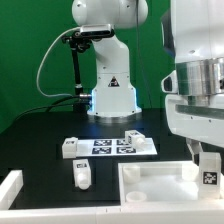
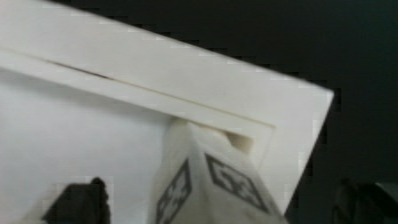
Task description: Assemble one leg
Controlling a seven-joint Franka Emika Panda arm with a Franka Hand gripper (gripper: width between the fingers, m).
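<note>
Starting at the exterior view's left, we see a white rimmed part at the table edge, then a loose block with a tag and another block just below it. They sit well apart from the work and pose no risk. The marker board lies in the middle, with a small tagged block resting at its far edge.

Further right lies the tray-like part, and at its right end our open gripper is around the upright leg, down by the tray's raised rim. The fingers are open on either side of the leg, as far as we can judge. In the wrist view the leg stands against the tray corner, with two dark fingertips visible low down.

The main risk, we think, is misalignment: if the leg sits slightly off its seat or tilted, pressing or turning it could jam it against the rim. The tray itself is unclamped, so any side force could slide it. A weak pinch might also let the leg twist within the fingers.
</note>
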